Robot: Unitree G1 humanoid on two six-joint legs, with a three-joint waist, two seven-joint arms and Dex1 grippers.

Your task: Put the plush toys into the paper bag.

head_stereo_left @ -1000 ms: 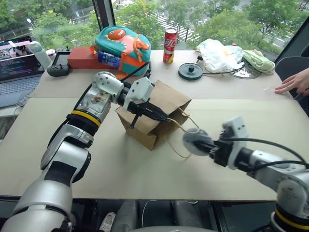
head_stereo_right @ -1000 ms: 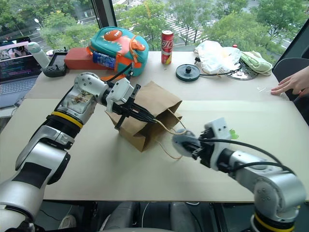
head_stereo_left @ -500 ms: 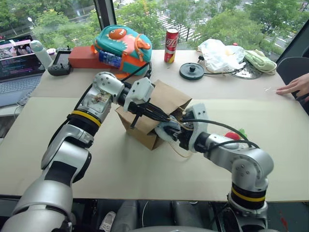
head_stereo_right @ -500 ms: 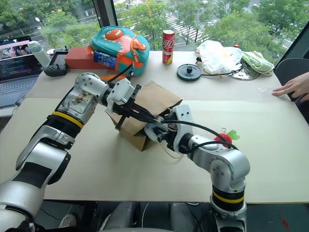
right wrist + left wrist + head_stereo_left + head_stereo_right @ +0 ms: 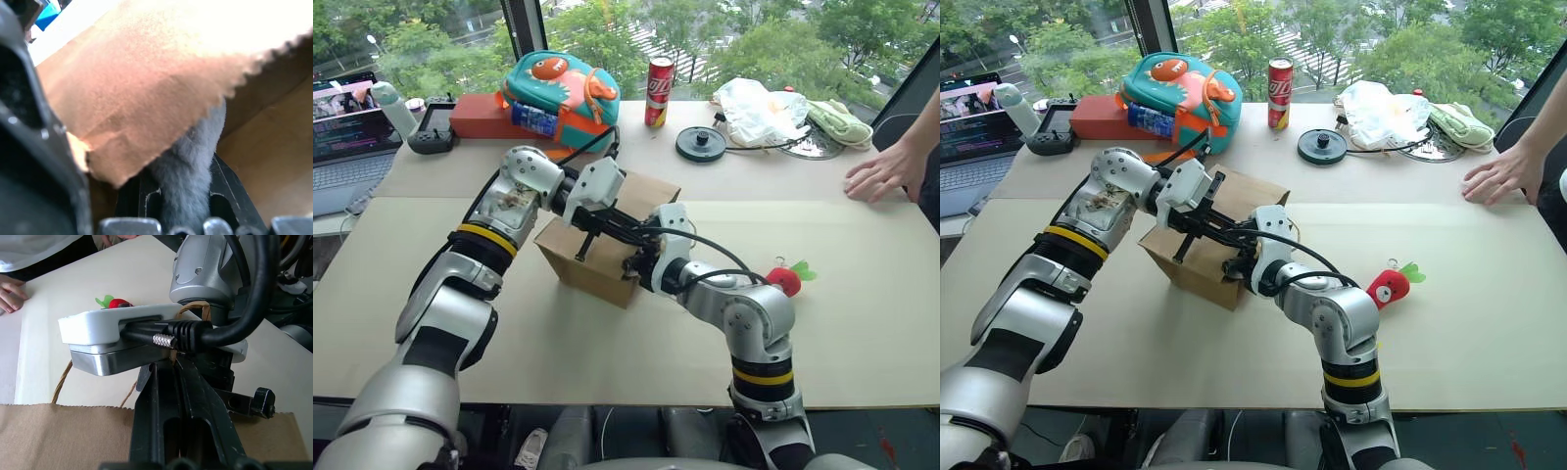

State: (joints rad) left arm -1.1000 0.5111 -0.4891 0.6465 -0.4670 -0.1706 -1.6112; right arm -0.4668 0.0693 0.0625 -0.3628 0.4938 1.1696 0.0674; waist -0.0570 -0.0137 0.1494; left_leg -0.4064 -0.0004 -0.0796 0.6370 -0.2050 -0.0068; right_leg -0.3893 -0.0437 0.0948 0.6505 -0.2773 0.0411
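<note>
The brown paper bag (image 5: 582, 257) lies tipped on the table's middle, with its mouth toward my right arm. My left gripper (image 5: 641, 235) is shut on the bag's cord handle (image 5: 194, 308) at the mouth's upper edge. My right gripper (image 5: 181, 200) is pushed into the mouth and is shut on the grey plush toy (image 5: 190, 161), which sits under the bag's serrated rim (image 5: 146, 88). The red plush toy (image 5: 785, 279) with a green tuft lies on the table to the right of the bag, apart from both grippers.
A teal backpack (image 5: 560, 90) and a red box (image 5: 480, 116) stand behind the bag. A red can (image 5: 658, 78), a black disc (image 5: 701, 144) and a white plastic bag (image 5: 759, 110) line the far edge. A laptop (image 5: 347, 127) sits far left. A person's hand (image 5: 886, 171) rests at right.
My right arm swung left and forward, carrying the grey plush toy into the bag's mouth. The bag settled flatter. The person's hand slid further onto the table. My left arm stayed still.
</note>
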